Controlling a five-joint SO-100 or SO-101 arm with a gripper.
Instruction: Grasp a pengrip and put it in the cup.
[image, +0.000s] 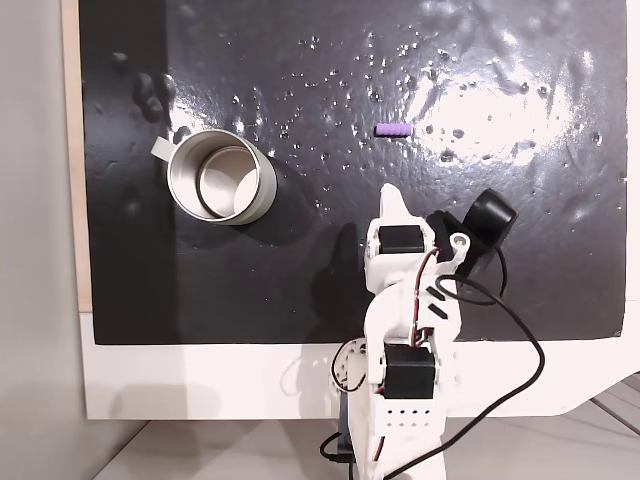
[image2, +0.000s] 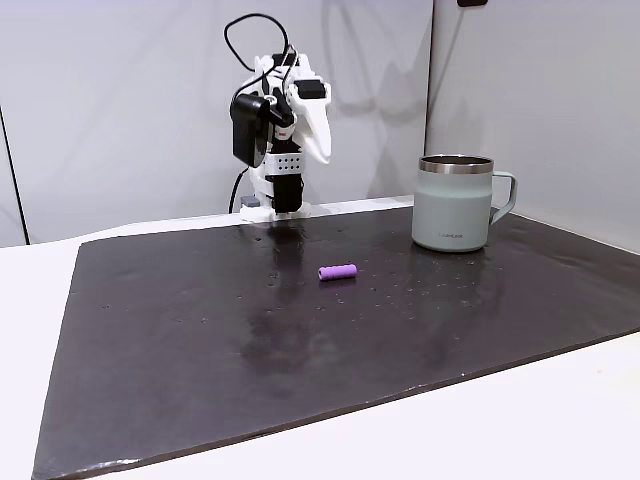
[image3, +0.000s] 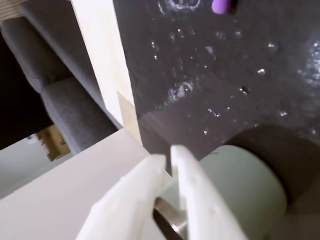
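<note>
From above, the cup (image: 221, 181) sits upper left on the black mat (image: 300, 280), nothing in it, handle out at its side. The side-on fixed view shows its handle and pale green body (image2: 458, 203) too. The pengrip (image: 392, 130) lies loose on the mat, upper middle. The gripper (image3: 166, 156) is clenched, holding nothing

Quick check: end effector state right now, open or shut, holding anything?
End effector: shut, fingers nearly together, holding nothing. The pengrip lies loose on the black mat, apart from the cup.
</note>
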